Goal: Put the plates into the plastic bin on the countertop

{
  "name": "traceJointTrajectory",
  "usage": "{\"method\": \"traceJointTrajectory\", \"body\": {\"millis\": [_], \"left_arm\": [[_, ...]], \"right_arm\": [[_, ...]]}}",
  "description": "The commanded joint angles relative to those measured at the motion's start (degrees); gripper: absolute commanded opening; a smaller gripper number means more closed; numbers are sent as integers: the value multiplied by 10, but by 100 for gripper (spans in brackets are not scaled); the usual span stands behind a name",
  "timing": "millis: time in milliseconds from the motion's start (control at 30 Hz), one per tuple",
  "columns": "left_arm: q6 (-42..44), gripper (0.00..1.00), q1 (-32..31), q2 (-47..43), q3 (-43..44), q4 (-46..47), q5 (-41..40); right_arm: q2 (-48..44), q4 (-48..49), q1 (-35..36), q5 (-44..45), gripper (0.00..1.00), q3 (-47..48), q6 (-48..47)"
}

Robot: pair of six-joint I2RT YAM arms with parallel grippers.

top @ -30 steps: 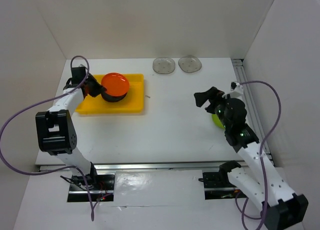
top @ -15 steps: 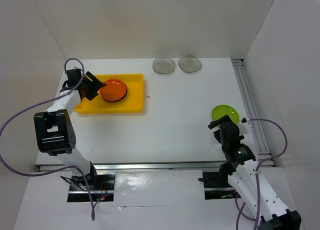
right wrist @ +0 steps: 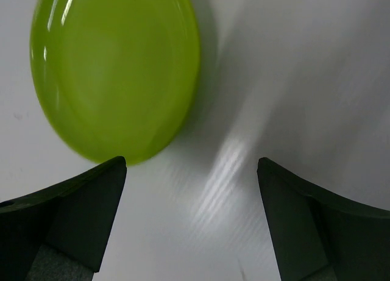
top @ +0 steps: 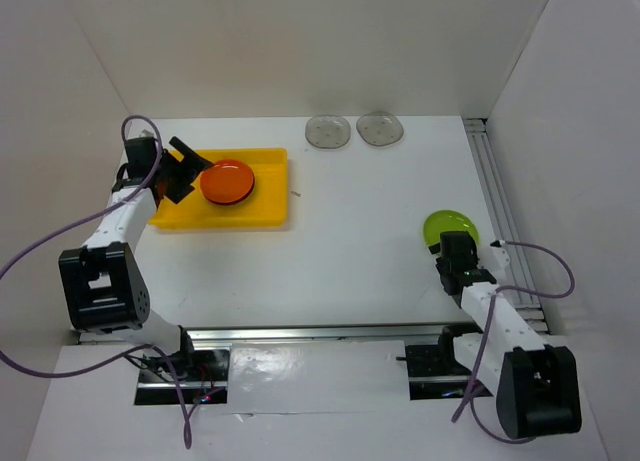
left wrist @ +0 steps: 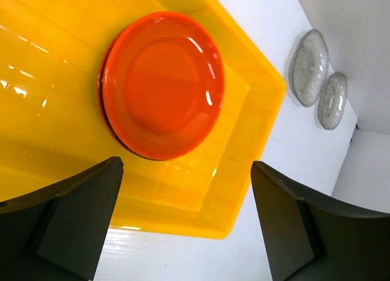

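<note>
White walls box in the white tabletop (top: pixel 340 251). Our left fingers (left wrist: pixel 73 220) stand wide apart, holding nothing, at the left end of the yellow plastic bin (left wrist: pixel 244 110), where an orange plate (left wrist: pixel 161 83) lies. Our right fingers (right wrist: pixel 73 214) are spread too, empty, just short of a lime green plate (right wrist: pixel 116 67) lying on the tabletop. Two clear plates (top: pixel 327 131) rest side by side near the far wall.
</note>
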Motion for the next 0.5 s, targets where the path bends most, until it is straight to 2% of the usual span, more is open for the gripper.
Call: {"method": "traceJointTrajectory", "body": {"millis": [0, 233, 367, 467], "left_arm": [[17, 99, -1, -39, 41, -34, 25], [37, 99, -7, -70, 61, -57, 49], [37, 99, -12, -64, 61, -51, 67], [37, 99, -13, -64, 61, -51, 67]], "right_arm": [[48, 123, -46, -21, 96, -6, -35], [132, 189, -89, -60, 89, -11, -75], [203, 177, -103, -82, 83, 19, -80], [250, 177, -110, -112, 69, 41, -92]]}}
